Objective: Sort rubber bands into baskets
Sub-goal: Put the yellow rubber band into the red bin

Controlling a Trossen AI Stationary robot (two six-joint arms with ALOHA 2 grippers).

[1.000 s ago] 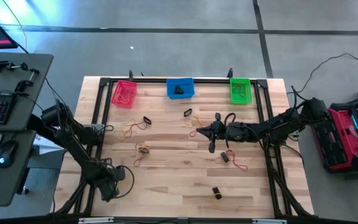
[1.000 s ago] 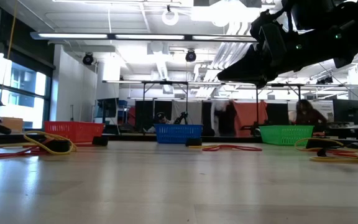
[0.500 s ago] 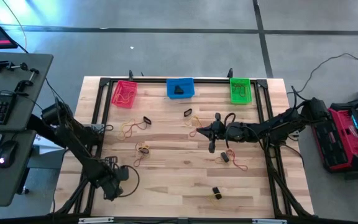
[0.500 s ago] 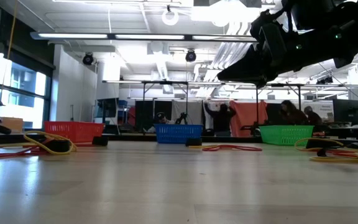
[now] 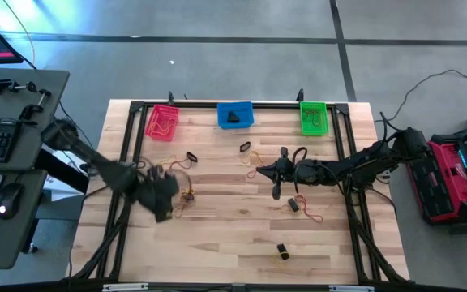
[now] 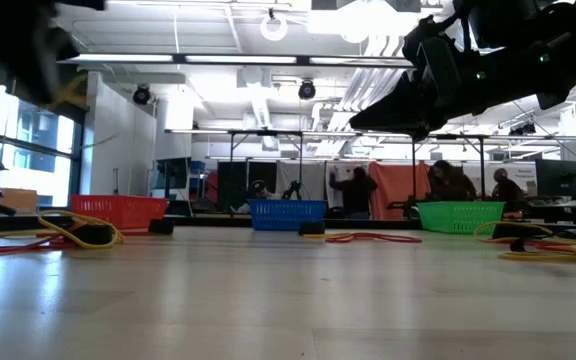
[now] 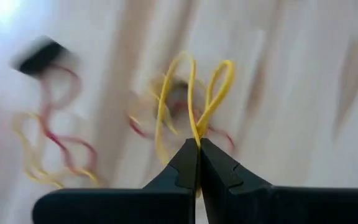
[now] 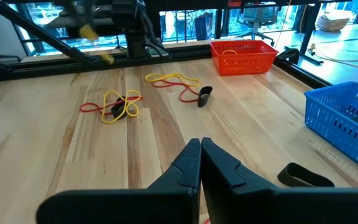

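Left wrist view shows the left pincer pinched on a yellow rubber band whose two loops stretch straight ahead of the fingertips, above the wooden surface. Right pincer hovers mid-surface, fingers together and holding nothing, near the blue basket.

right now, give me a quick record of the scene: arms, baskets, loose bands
left gripper: shut on a yellow band, above the left part of the table
right gripper: shut, nothing seen in it, above the table's middle
red basket: far edge, left, yellow bands inside
blue basket: far edge, middle, something dark inside
green basket: far edge, right, contents unclear
loose bands: yellow, red and black ones scattered, including a black band and a yellow and red tangle
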